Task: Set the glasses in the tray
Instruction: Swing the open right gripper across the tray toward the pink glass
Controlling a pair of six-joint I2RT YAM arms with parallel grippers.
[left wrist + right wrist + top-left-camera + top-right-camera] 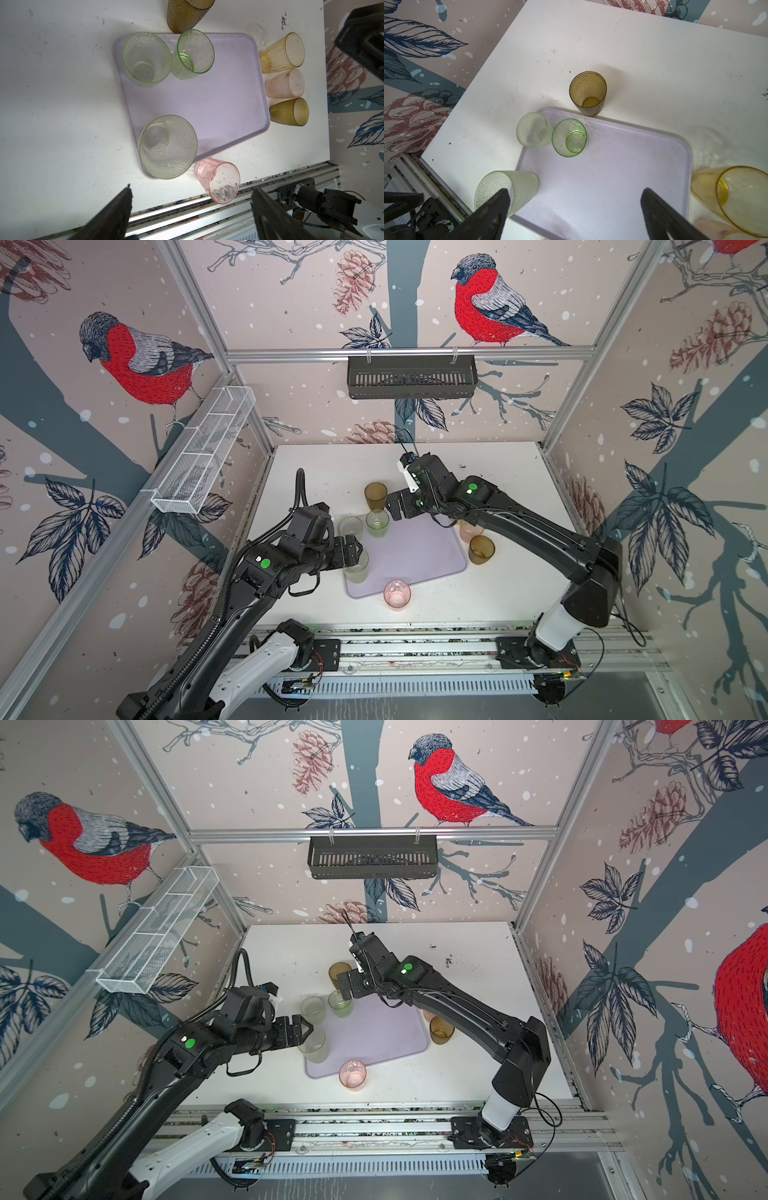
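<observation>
The lavender tray (419,556) (224,99) lies mid-table. Three glasses stand in it: a pale green one (145,60) at a far corner, a brighter green one (194,55) beside it, and another pale green one (356,570) (168,147) at the near left corner. My left gripper (356,551) (192,194) hangs open just above that last glass, holding nothing. My right gripper (391,506) (575,197) is open over the tray's far edge, also with nothing in it. Outside the tray stand a dark brown glass (375,495), a pink glass (397,593), and yellow (282,53), peach (284,83) and brown (289,112) glasses.
A black slotted basket (411,377) hangs on the back wall and a white wire-mesh basket (203,452) on the left wall. The aluminium rail (415,645) with both arm bases runs along the table's front edge. The right forearm (532,531) passes above the glasses right of the tray.
</observation>
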